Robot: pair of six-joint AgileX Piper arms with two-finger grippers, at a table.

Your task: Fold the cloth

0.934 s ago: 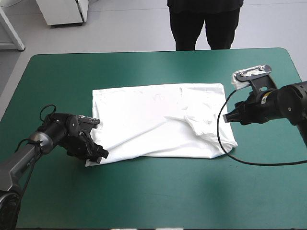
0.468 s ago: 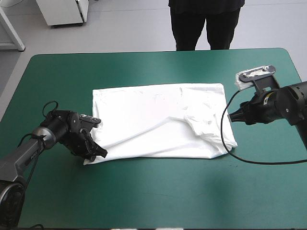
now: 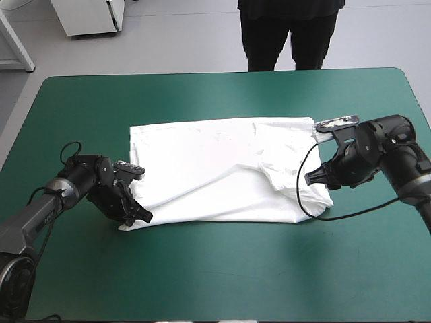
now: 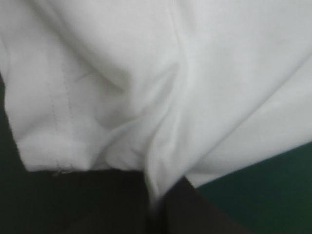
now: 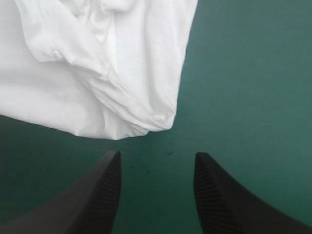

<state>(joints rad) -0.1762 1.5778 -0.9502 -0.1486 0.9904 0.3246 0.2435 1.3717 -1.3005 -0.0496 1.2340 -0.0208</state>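
The white T-shirt (image 3: pixel 222 168) lies spread, partly folded, mid-table.

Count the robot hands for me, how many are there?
2. The left hand pinches the T-shirt at its near left corner; the right hand is open beside the near right corner.

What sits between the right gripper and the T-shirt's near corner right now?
Only bare teal-green cover. In the right wrist view, the open right gripper stands just short of the T-shirt, not touching it.
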